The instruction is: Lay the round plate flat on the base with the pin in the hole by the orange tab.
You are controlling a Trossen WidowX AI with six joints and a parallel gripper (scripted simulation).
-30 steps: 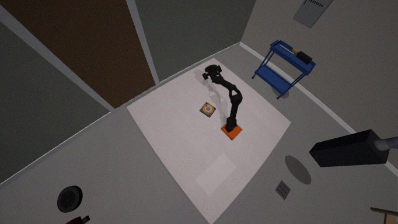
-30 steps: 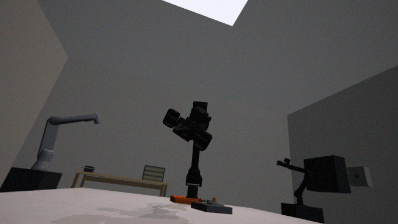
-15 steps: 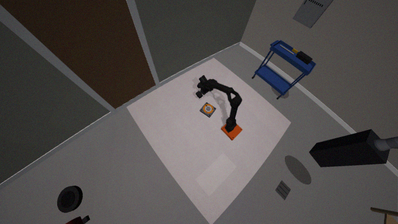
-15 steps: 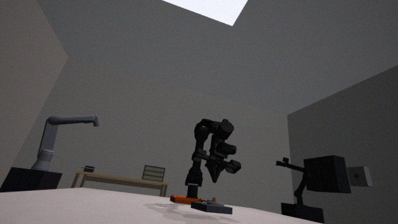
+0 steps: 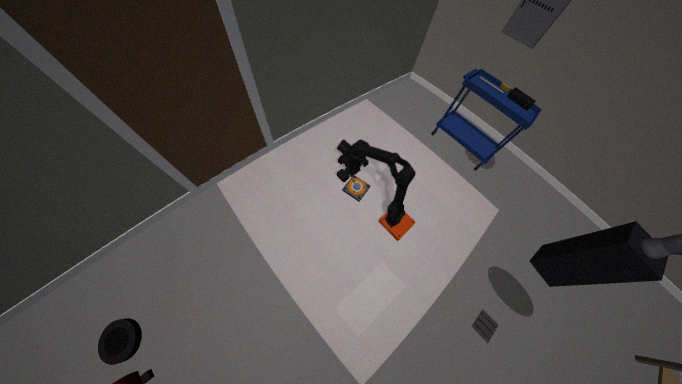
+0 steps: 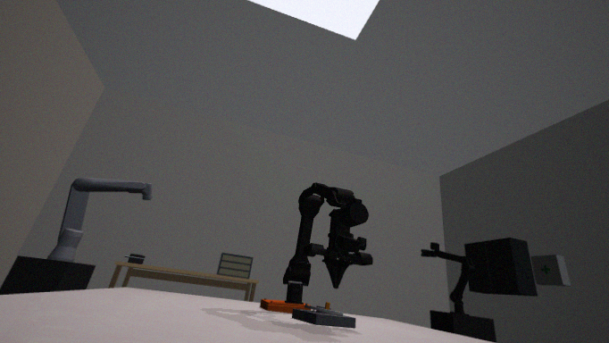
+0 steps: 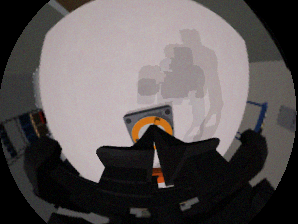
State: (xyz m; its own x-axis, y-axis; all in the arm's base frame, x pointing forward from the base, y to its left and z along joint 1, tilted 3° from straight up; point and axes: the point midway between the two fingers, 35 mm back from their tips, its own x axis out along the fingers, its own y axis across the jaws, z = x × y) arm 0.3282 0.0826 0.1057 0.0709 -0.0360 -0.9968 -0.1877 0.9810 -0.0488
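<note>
The round plate, with an orange ring (image 5: 349,188) (image 7: 138,123) around a pale middle, sits on the square dark grey base (image 5: 358,199) (image 6: 332,319) (image 7: 129,113). The orange tab (image 6: 328,305) stands up above the base in the exterior view. A small dark mark shows on the ring on its side toward the gripper in the top view. My gripper (image 5: 354,177) (image 6: 336,286) (image 7: 152,127) is shut and empty, points down and hangs above the plate, clear of it. The fingers hide the near part of the plate in the wrist view. The pin, the hole and the plate's tilt are too small to tell.
The arm's orange mount (image 5: 397,226) (image 6: 279,305) is on the same pale surface, beside the base. A blue cart (image 5: 500,100) stands beyond that surface. Another grey arm (image 6: 112,185) and a wooden bench (image 6: 179,273) stand in the background.
</note>
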